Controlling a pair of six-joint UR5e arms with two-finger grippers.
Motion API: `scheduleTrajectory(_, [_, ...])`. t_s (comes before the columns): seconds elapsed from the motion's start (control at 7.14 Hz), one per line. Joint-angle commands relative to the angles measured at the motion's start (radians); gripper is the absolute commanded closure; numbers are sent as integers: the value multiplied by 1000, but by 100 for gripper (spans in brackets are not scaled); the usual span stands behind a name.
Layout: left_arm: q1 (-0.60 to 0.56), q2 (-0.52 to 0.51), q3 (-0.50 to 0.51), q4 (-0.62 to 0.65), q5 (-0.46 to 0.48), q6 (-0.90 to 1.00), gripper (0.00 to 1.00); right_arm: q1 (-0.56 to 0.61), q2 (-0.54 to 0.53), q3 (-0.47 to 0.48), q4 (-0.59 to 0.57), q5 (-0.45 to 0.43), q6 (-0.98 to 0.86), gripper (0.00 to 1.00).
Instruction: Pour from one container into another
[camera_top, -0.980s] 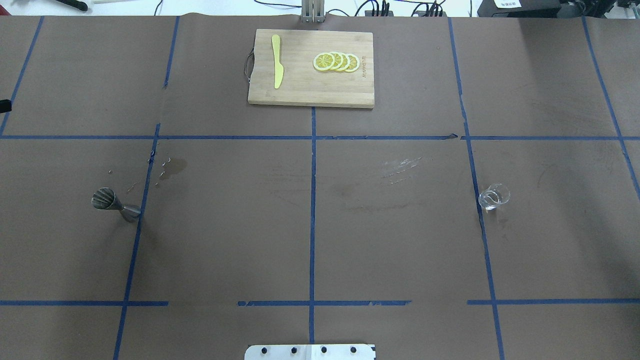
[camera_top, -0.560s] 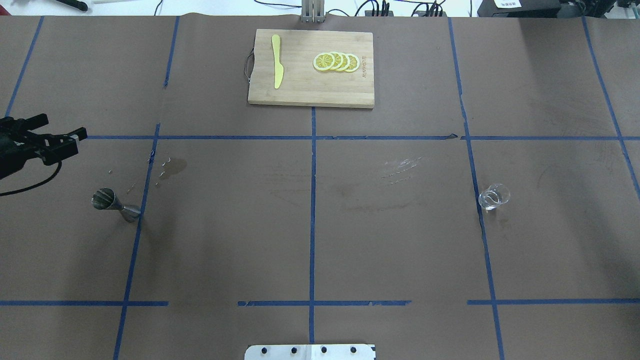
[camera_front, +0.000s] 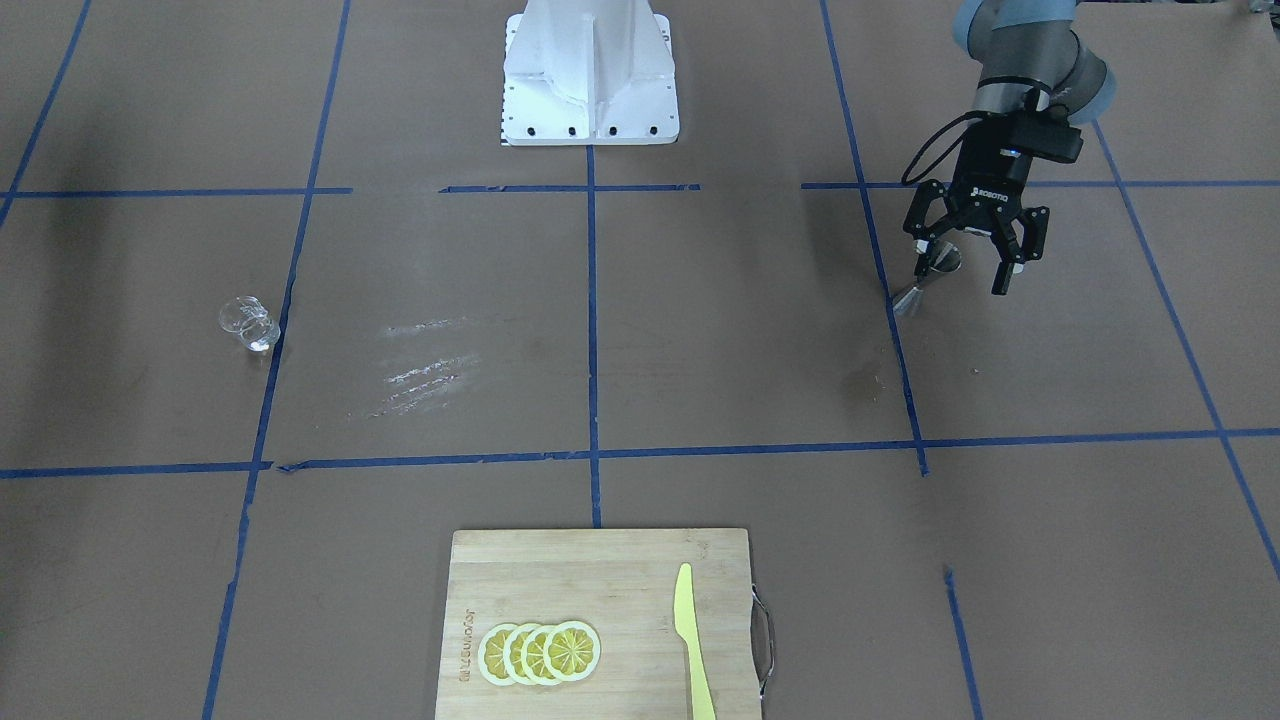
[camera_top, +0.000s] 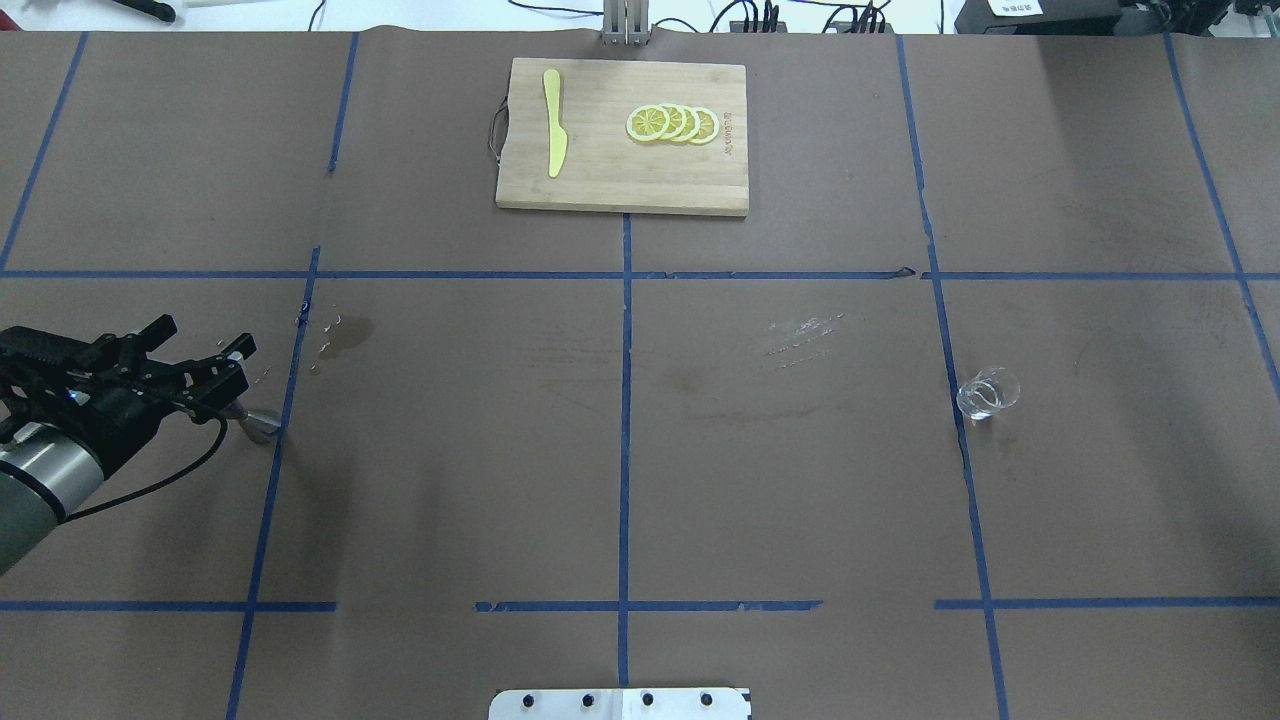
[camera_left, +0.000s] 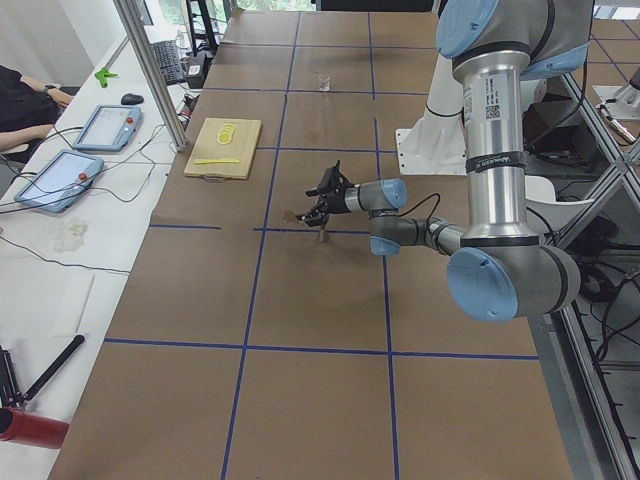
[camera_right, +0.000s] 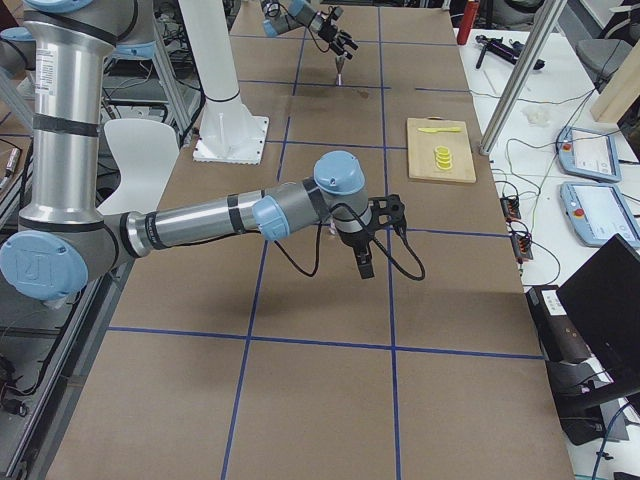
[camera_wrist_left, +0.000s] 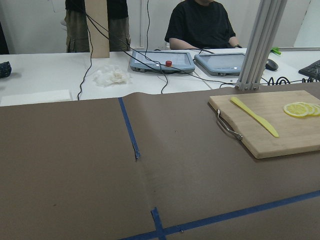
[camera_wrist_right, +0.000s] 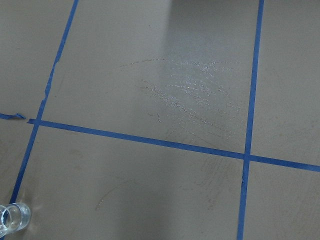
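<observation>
The steel hourglass jigger (camera_front: 925, 278) stands on the brown table at my left. In the overhead view only its base (camera_top: 262, 425) shows. My left gripper (camera_front: 960, 270) (camera_top: 203, 338) is open and hovers over the jigger's upper cup, with the jigger under one finger, not between the two. In the exterior left view the left gripper (camera_left: 325, 192) sits a little above the jigger (camera_left: 321, 235). The clear glass tumbler (camera_top: 988, 393) (camera_front: 248, 322) stands alone at my right, and it also shows in the right wrist view (camera_wrist_right: 11, 221). My right gripper (camera_right: 364, 262) shows only in the exterior right view, and it is open.
A wooden cutting board (camera_top: 600, 175) with lemon slices (camera_top: 672, 123) and a yellow knife (camera_top: 553, 122) lies at the far middle. A wet stain (camera_top: 350, 332) marks the paper beyond the jigger. The robot base plate (camera_top: 620, 703) is at the near edge.
My left arm came in from the left edge and moved down towards the jigger; it now covers the upper cup. The tumbler and the board have not moved.
</observation>
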Motion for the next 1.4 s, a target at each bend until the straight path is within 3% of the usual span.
scheduleTrajectory(0.0, [62,34,18,-2,124,-10,0,0,0,1,0,1,2,0])
scheduleTrajectory(0.42, [157,32,46,-2,216,-71,0,0,-2,1,-1,1,0,0])
scheduleTrajectory(1.26, [182,9,127,-4,215,-75,2,0,-2,1,0,1,0,0])
